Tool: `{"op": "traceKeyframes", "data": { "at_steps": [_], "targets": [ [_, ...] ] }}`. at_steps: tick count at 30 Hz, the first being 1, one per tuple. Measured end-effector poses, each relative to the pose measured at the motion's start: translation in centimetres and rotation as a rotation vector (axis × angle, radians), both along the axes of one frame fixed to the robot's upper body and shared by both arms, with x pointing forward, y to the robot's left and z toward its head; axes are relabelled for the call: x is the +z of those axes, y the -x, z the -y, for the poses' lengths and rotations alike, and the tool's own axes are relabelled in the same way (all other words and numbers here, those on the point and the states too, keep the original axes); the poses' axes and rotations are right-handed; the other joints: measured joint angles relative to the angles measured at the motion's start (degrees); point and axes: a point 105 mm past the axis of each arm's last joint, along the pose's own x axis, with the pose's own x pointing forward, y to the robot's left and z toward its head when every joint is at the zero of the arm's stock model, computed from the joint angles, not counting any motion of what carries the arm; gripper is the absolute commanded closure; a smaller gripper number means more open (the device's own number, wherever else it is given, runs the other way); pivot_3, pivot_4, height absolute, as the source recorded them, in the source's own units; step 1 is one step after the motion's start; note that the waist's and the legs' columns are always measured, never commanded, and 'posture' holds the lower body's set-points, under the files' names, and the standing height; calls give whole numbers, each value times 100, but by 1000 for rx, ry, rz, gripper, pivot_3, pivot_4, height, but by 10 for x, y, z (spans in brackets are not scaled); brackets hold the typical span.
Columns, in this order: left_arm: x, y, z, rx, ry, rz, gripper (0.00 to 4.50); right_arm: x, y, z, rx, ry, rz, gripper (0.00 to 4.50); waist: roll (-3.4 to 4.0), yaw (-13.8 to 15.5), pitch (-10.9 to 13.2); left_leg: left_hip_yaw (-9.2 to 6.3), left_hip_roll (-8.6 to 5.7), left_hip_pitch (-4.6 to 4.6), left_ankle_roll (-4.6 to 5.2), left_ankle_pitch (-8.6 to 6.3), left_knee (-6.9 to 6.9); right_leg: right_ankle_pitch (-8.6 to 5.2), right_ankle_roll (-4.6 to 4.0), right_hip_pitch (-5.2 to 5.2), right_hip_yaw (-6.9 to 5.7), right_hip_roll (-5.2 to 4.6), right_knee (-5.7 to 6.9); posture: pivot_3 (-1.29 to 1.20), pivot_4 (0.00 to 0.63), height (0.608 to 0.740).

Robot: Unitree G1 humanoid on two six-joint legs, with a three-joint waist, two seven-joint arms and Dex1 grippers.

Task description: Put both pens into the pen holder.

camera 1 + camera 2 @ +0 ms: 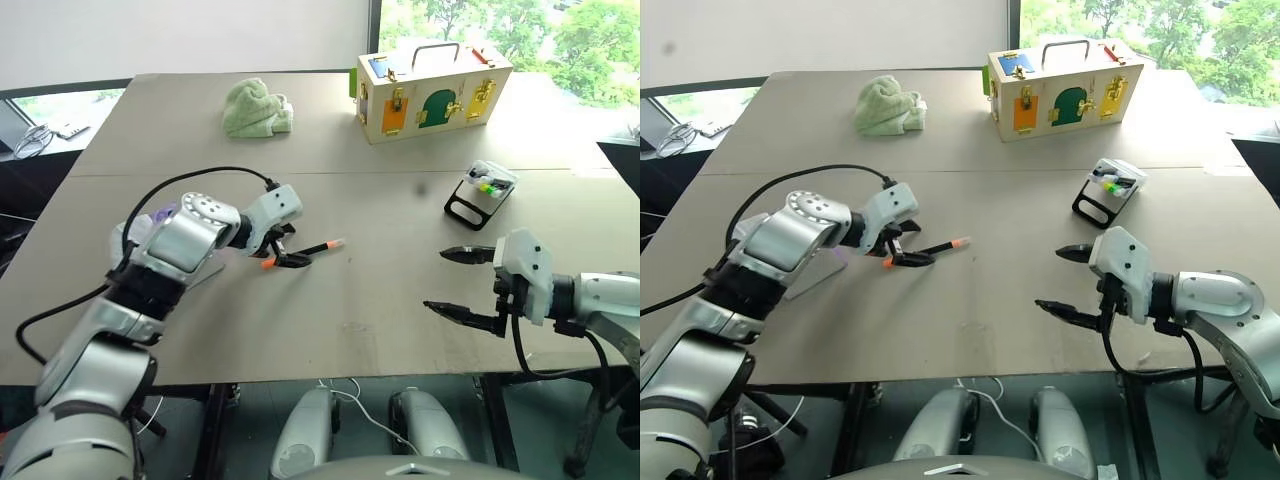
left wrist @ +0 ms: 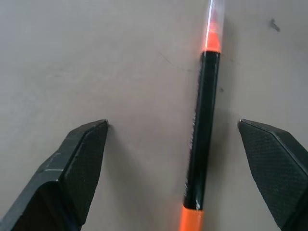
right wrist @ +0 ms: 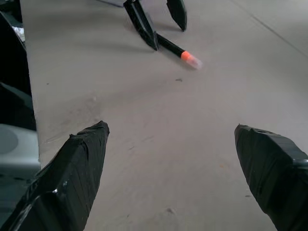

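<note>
One pen [image 2: 202, 130] lying on table [image 1: 380, 300], sitting between spread left gripper [image 1: 283, 252] fingers | right gripper [image 1: 462, 283] spread, empty | advising: centring on barrel before pinching | pen holder [image 1: 482, 190] standing far right.

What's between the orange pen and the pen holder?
Nothing: bare table between the orange pen and the pen holder, seen in the left eye view.

Green cloth [image 1: 256, 108] (crumpled), wooden latch box [image 1: 432, 92], brown table [image 1: 350, 300]

Bare table [image 1: 380, 300] lies open between orange pen [image 1: 318, 248] and pen holder [image 1: 481, 192].
</note>
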Motion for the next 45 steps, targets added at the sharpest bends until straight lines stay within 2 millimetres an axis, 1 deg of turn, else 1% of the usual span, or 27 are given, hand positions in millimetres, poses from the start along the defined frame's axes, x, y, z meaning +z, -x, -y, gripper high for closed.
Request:
{"op": "traceKeyframes", "data": {
  "at_steps": [4,7,10,11,12,13,14,17,18,21,22,24,25,26,27,28,29,31,33,34,36,38,40,41,43,44,45],
  "targets": [
    [4,-3,13,-37,-17,-50,0,-6,3,2,-12,0,-22,71,-1,4,0,-6,-2,-7,0,0,3,0,1,-1,-5,0,0,0,150,740],
    [7,-3,20,-110,-100,-71,0,-8,7,0,-3,1,-32,71,-2,-8,1,-5,-2,-8,0,0,3,0,-1,-3,-5,1,1,0,150,740],
    [6,-4,17,-178,-195,-74,746,-11,8,-2,-9,-11,-35,0,-3,-50,1,-5,0,-6,0,0,1,1,-4,-3,-2,2,1,0,150,740],
    [6,-3,15,-197,-225,-71,1409,-10,8,-4,-19,-32,-29,0,-2,-80,1,-4,0,-4,0,0,0,1,-4,-3,1,2,2,0,150,740],
    [6,-3,13,-207,-241,-70,1725,-11,7,-6,-25,-43,-30,0,-2,-107,1,-3,0,-4,0,-1,0,1,-3,-3,3,1,3,0,150,740],
    [6,-2,11,-210,-248,-69,2247,-10,7,-6,-30,-49,-29,0,-2,-130,1,-2,1,-4,1,-1,0,1,-3,-3,4,1,2,0,150,740],
    [5,-1,8,-214,-256,-64,2589,-10,7,-8,-37,-63,-33,0,-2,-152,0,1,1,-1,2,-2,0,1,-3,-3,6,0,2,0,150,740],
    [0,3,2,-218,-241,-59,4076,-11,5,-15,-64,-115,-42,0,2,-187,-11,12,2,13,9,-6,-5,4,-9,-1,18,-1,11,0,150,740],
    [-1,5,1,-213,-220,-56,4455,-11,2,-19,-77,-136,-45,0,2,-191,-13,12,3,16,9,-6,-5,4,-8,-1,18,-1,13,0,150,740],
    [-2,7,0,-194,-148,-27,4455,-2,-6,-33,-108,-253,-62,0,4,-194,-15,13,6,18,9,-6,-4,3,-7,-1,21,-1,15,0,150,740],
    [-3,8,3,-196,-113,-14,4455,-1,-9,-36,-121,-292,-80,0,6,-180,-16,12,5,17,9,-6,-3,5,-10,-1,20,-3,17,0,150,740],
    [-1,14,18,-205,42,17,4455,1,-17,-46,-151,-401,-146,0,4,-156,-17,7,6,13,9,-6,-1,7,-12,-1,18,-12,15,0,150,740],
    [7,16,32,-217,155,50,4455,3,-26,-53,-176,-484,-193,0,3,-124,-16,-4,6,0,8,-6,11,7,-12,-2,18,-31,16,0,150,740],
    [17,23,52,-259,262,84,4455,7,-34,-64,-183,-558,-244,0,2,-98,-15,-18,5,-20,8,-5,27,8,-12,-10,11,-37,16,0,150,740],
    [25,29,63,-296,308,107,4455,10,-38,-71,-185,-592,-267,0,3,-97,-14,-33,4,-48,7,-5,49,9,-12,-24,-1,-36,17,0,150,740],
    [32,35,70,-322,335,140,4455,13,-42,-77,-184,-618,-292,0,3,-110,-14,-42,3,-71,6,-6,67,11,-12,-40,-7,-35,19,0,150,740],
    [38,36,65,-284,353,182,4455,19,-46,-82,-181,-654,-320,0,5,-134,-15,-41,0,-72,6,-5,66,13,-9,-42,-5,-35,20,0,150,740],
    [42,41,65,-275,383,211,4455,19,-49,-84,-188,-661,-353,0,5,-149,-15,-42,-2,-71,6,-5,66,14,-8,-42,-7,-33,22,0,150,740],
    [48,54,79,-333,426,237,4455,12,-54,-87,-201,-654,-412,0,6,-127,-15,-47,-8,-73,7,-6,66,14,-8,-40,-14,-27,22,0,150,740],
    [49,60,83,-351,443,247,4489,11,-55,-90,-193,-662,-439,253,6,-132,-15,-48,-8,-72,7,-6,66,14,-7,-40,-13,-20,23,0,150,740],
    [49,63,85,-352,455,253,4500,15,-56,-90,-182,-678,-457,809,6,-143,-15,-47,-8,-69,8,-6,66,14,-7,-39,-11,-14,24,0,150,740],
    [48,63,85,-336,457,264,4500,17,-59,-87,-184,-677,-461,1758,6,-151,-15,-46,-7,-68,8,-6,66,14,-7,-39,-13,-9,25,0,150,740],
    [47,65,87,-325,472,276,4500,13,-59,-84,-193,-651,-474,2758,6,-151,-15,-46,-6,-68,8,-6,66,14,-7,-38,-14,-8,25,0,150,740],
    [47,66,88,-326,478,276,4500,13,-58,-84,-191,-648,-480,3122,7,-154,-15,-46,-6,-68,8,-6,66,14,-7,-39,-14,-8,25,0,150,740],
    [45,68,88,-322,487,274,4500,13,-56,-85,-175,-651,-493,4131,7,-158,-15,-44,-5,-67,8,-6,66,14,-7,-39,-14,-7,26,0,150,740],
    [45,68,89,-321,491,279,4500,13,-56,-84,-173,-651,-497,4410,7,-159,-15,-43,-5,-67,8,-6,66,14,-7,-39,-15,-6,26,0,150,740],
    [45,68,89,-323,494,282,4500,14,-55,-84,-172,-652,-498,4417,7,-158,-15,-43,-5,-67,8,-6,66,14,-7,-39,-15,-6,27,0,150,740]
  ]
}}
